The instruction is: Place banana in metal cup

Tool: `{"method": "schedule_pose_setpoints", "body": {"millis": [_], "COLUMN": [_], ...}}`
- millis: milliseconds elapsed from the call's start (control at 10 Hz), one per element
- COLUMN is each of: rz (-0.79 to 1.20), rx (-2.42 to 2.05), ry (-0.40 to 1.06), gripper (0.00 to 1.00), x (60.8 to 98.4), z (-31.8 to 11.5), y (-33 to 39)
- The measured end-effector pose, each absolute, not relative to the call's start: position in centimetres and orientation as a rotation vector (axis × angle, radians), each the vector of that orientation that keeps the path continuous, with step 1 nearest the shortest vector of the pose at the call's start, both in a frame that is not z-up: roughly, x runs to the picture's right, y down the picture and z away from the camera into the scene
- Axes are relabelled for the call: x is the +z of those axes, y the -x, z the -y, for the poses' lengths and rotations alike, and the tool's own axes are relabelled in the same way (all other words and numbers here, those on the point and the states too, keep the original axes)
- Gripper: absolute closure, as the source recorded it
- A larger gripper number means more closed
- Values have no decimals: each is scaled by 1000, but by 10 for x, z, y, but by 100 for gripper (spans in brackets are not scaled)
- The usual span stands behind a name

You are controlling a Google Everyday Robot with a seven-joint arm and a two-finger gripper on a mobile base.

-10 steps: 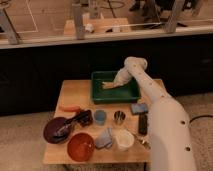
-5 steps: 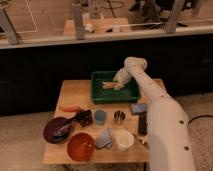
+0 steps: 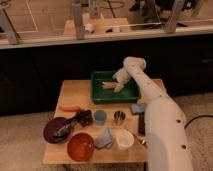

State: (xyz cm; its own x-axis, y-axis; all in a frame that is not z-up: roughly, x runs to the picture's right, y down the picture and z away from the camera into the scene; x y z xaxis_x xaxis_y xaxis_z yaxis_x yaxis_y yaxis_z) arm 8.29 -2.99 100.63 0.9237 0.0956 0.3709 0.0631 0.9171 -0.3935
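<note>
Reaching into the green tray at the far side of the table, with the gripper holding its fingers wide right at the banana lying there, well apart from the metal cup. Judging it light, soft and easily bruised; gripping gently across the middle. Finding no readable writing.

Wooden table — carries a green tray at the rear, the metal cup just beside a light blue cup, a white cup, a red bowl, a dark bowl and a grey cloth. Gripper — low inside the tray.
</note>
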Motion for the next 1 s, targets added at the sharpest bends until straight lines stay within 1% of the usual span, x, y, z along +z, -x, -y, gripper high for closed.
{"method": "schedule_pose_setpoints", "body": {"millis": [100,200,300,500,600,700,1000], "rz": [395,394,392,388,387,387,392], "rx": [17,17,17,18,17,16,16], "ry": [416,424,430,443,447,449,447], "gripper": [31,34,42,63,72,76,76], "x": [1008,1010,1012,1017,1018,1019,1016], "z": [29,28,26,22,21,20,18], "y": [-82,-82,-81,-81,-81,-80,-76]}}
